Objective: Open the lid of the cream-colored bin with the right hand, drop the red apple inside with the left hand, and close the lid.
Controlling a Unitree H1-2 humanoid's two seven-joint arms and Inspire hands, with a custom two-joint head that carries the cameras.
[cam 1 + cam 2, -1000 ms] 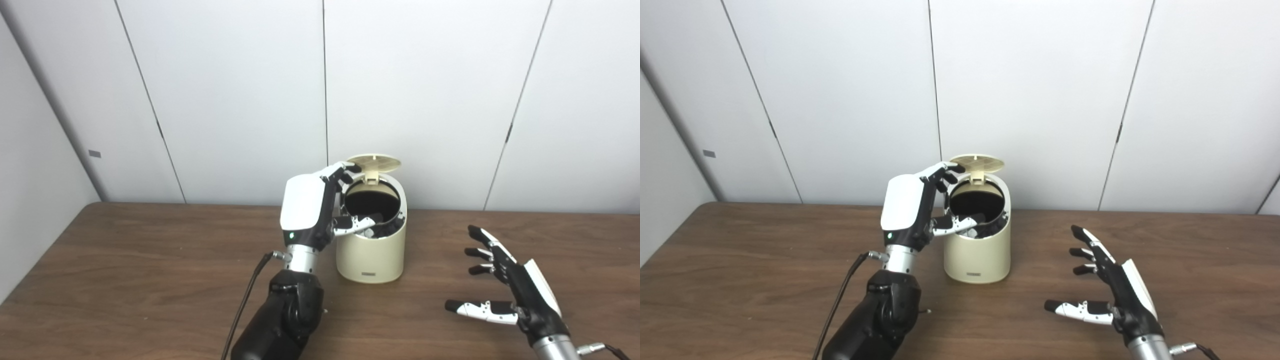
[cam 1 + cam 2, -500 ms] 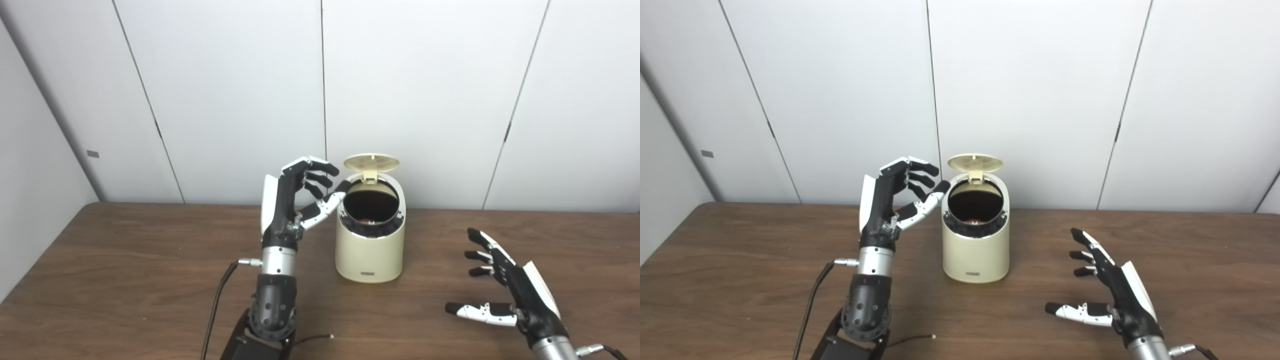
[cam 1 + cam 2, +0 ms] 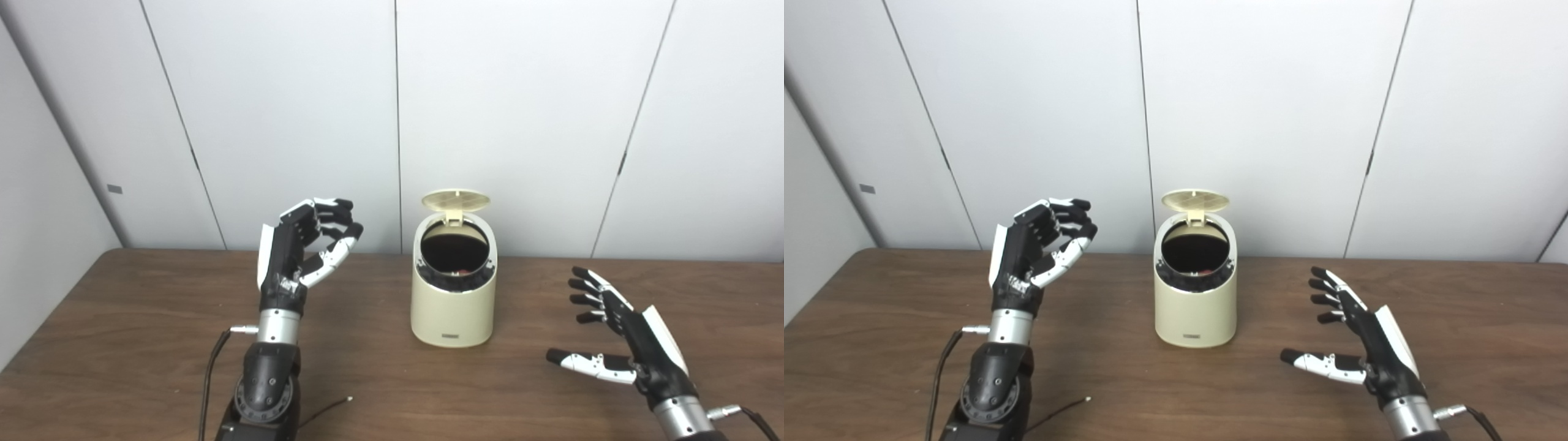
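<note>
The cream-colored bin (image 3: 453,306) stands mid-table with its lid (image 3: 456,199) tipped up and back. A small patch of the red apple (image 3: 463,271) shows low inside the dark opening. My left hand (image 3: 301,251) is raised well left of the bin, fingers curled but apart, holding nothing. My right hand (image 3: 618,334) hovers low over the table to the right of the bin, fingers spread, empty. Both also show in the right eye view: left hand (image 3: 1035,256), right hand (image 3: 1350,334), bin (image 3: 1195,305).
The wooden table (image 3: 153,331) runs to a white panelled wall (image 3: 514,110) just behind the bin. A thin black cable (image 3: 211,373) trails from my left wrist, and a loose end (image 3: 334,407) sticks out from the forearm.
My left hand has drawn back from the bin's opening to the left and is empty; the apple now lies inside the bin. My right hand has lifted slightly. The lid stays up.
</note>
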